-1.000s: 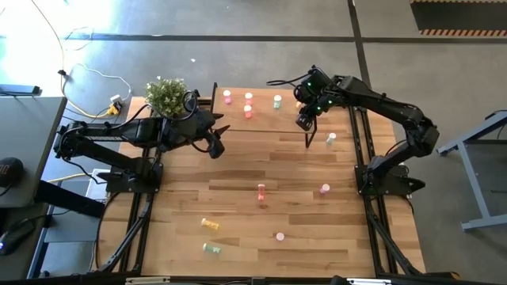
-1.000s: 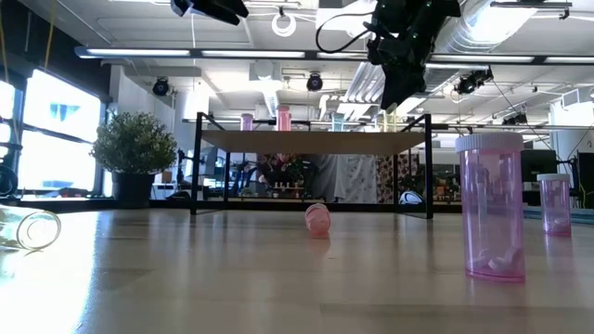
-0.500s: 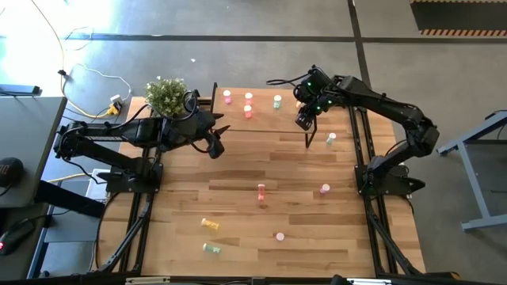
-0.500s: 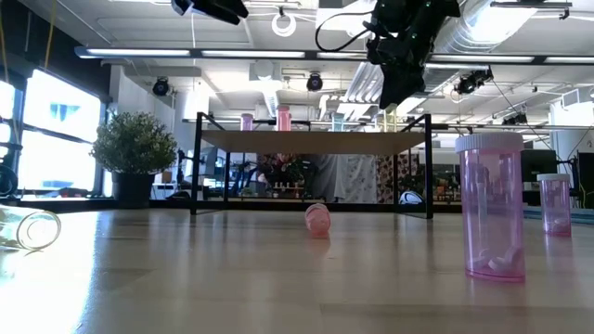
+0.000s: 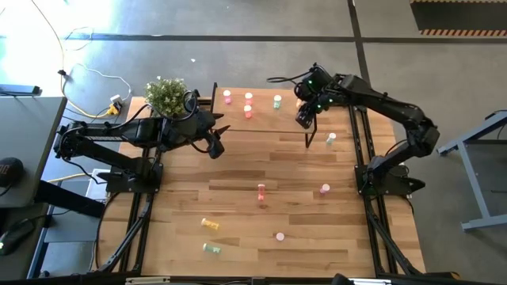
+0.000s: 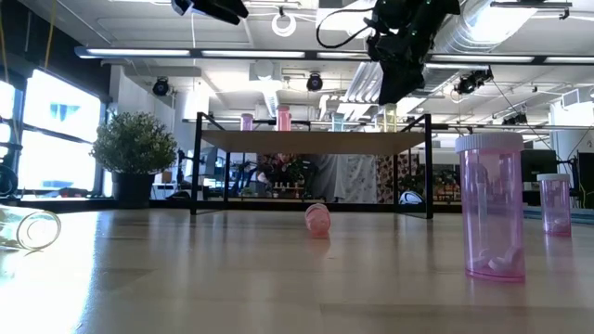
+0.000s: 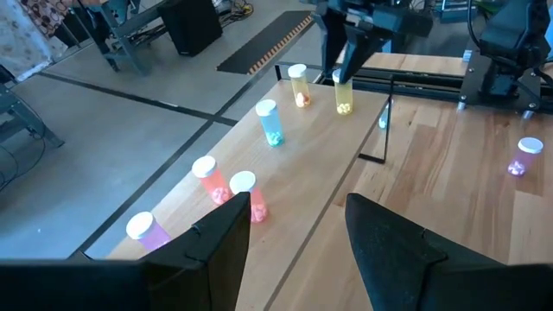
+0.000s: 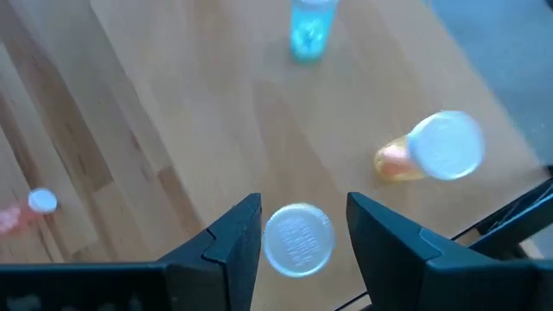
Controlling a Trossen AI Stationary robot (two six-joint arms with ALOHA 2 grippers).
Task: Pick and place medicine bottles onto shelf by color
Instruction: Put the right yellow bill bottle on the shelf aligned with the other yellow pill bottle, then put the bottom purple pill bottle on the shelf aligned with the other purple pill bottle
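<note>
Over on the left, the left end effector (image 5: 215, 144) hangs above the bench (image 5: 238, 222) just off the shelf's near left corner, its fingers (image 7: 393, 259) spread and carrying nothing. Beside that arm sits a potted plant (image 5: 165, 95) at the bench's far left corner.

Moving along to the shelf (image 5: 261, 119), the raised light-wood board at the far edge: a pink bottle (image 5: 227, 96) stands at its left, then two red-orange bottles (image 5: 248, 104) close together, then a pale green bottle (image 5: 277, 101).

Down on the open bench, a yellow bottle (image 5: 209, 224) and a green one (image 5: 211, 248) lie on their sides near the front, a red-orange bottle (image 5: 261, 192) sits mid-bench, and a pink one (image 5: 280, 236) stands nearer the front. Another pink bottle (image 5: 325, 189) stands to the right.

And at the shelf's right end, the right end effector (image 5: 304, 120) hovers over a yellow bottle (image 7: 343, 93); from its wrist camera the white cap (image 8: 298, 239) sits between the parted fingers (image 8: 384, 238), with gaps on both sides, not pinched. An orange-yellow bottle (image 8: 428, 153) stands just beside it. A pale green bottle (image 5: 330, 138) stands on the bench right of the shelf.
</note>
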